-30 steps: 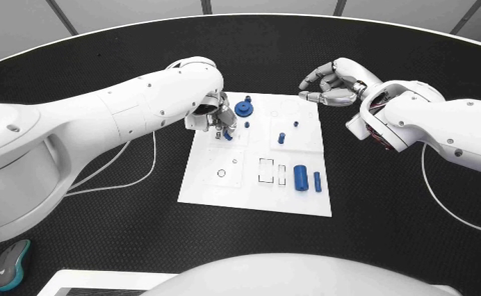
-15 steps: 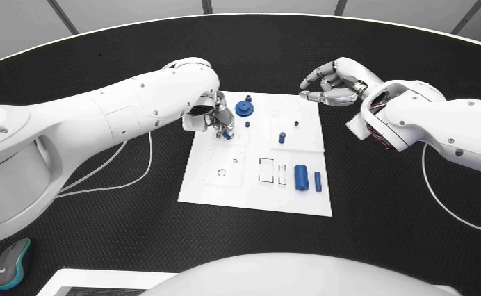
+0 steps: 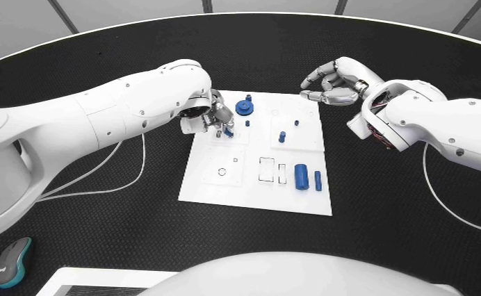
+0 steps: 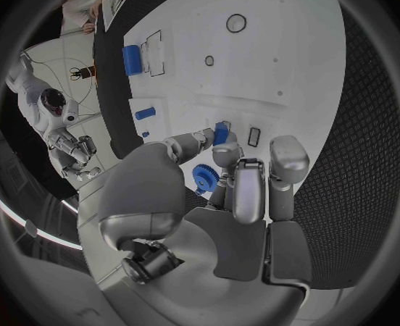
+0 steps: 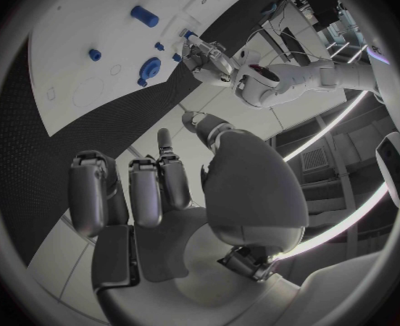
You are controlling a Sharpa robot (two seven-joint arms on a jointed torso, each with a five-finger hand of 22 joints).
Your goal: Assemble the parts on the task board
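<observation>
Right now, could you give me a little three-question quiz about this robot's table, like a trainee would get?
1. True or false: the right silver hand holds a blue part.
2. Which hand pinches the small blue peg: A left, B right?
3. Fill in: the round blue toothed gear sits on the flat white ______.

Key: 1 false; it is over the black table, fingers curled in on nothing. 2 A. 3 task board.

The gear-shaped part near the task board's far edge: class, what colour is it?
Blue gear-shaped part; clearest in the head view.
</observation>
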